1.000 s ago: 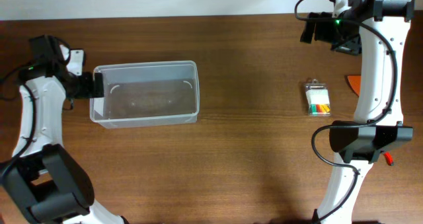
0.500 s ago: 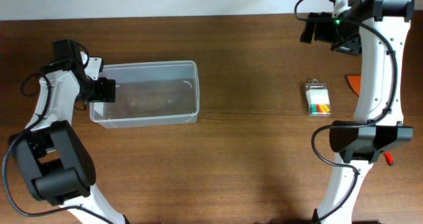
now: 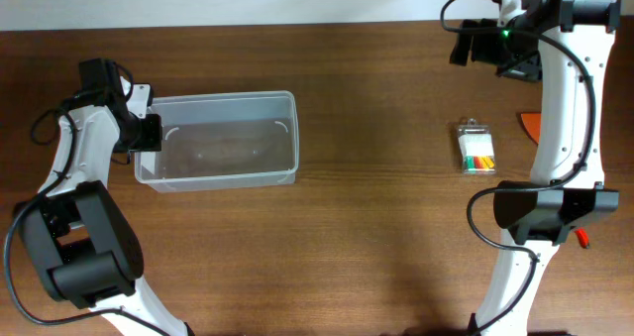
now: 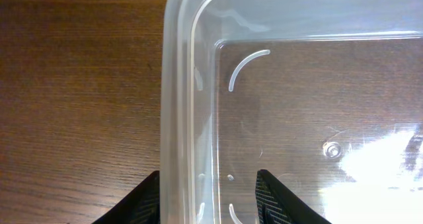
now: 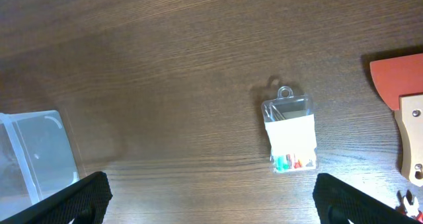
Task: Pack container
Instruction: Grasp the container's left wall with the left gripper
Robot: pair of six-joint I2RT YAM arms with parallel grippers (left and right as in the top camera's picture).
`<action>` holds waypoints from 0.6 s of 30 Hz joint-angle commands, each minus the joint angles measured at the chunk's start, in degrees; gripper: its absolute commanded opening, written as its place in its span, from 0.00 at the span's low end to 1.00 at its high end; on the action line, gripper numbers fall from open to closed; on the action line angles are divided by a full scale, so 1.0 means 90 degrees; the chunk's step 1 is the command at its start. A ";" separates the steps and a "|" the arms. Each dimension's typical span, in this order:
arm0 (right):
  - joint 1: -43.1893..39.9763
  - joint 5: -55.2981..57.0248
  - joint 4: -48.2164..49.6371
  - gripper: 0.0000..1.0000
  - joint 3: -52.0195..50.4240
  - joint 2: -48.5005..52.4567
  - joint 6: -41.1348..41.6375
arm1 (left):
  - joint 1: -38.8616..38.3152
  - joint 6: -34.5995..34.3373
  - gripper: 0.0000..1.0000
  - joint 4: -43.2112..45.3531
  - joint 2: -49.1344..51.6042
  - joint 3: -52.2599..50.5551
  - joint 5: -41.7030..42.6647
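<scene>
The left gripper (image 4: 208, 174) now stands astride the short left wall of the container (image 4: 198, 85). A second ago it hung outside that wall, over bare table (image 3: 376, 227). Half a second ago it was already over the wall, and since then it has stayed above about the same spot. Its jaws have also narrowed from fully spread to roughly half way.

In the left wrist view, one of its fingers (image 4: 142, 201) sits on the outside, right against the rim's outer edge. The other is inside the bin with a visible gap between it and the wall. The wall is therefore bracketed but not yet pinched, and nothing is lifted.

The container (image 3: 223, 143) has not moved. It lies flat and empty in the left half of the table, nearer the far edge than the near one, with its long sides parallel to that edge.

Well apart from it, toward the right edge, the small clear case (image 3: 477, 148) of coloured bits lies flat where it was. An orange piece (image 3: 530, 126) lies just beyond it at the right edge.

Furthest off, the right gripper (image 5: 210, 179) hangs above the far right corner, unchanged. Its jaws are spread as wide as they go, holding and touching nothing, with the case (image 5: 291, 135) in view below.
</scene>
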 commanded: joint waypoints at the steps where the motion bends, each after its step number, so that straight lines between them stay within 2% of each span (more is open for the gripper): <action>1: -0.0019 -0.0036 -0.0041 0.99 -0.0024 -0.0100 -0.0027 | 0.0027 -0.0114 0.41 0.0032 0.0010 0.0233 -0.0002; 8: -0.0019 -0.0036 -0.0041 0.99 -0.0024 -0.0100 -0.0027 | 0.0027 -0.0204 0.14 0.0007 0.0010 0.0420 -0.0172; 12: -0.0019 -0.0036 -0.0041 0.99 -0.0024 -0.0100 -0.0024 | 0.0027 -0.0204 0.12 -0.0027 0.0010 0.0420 -0.0168; 15: -0.0019 -0.0036 -0.0041 0.99 -0.0024 -0.0100 -0.0024 | 0.0029 -0.0202 0.02 -0.0036 0.0010 0.0420 -0.0168; 18: -0.0019 -0.0036 -0.0041 0.99 -0.0024 -0.0100 -0.0024 | 0.0027 -0.0202 0.02 -0.0036 0.0010 0.0420 -0.0165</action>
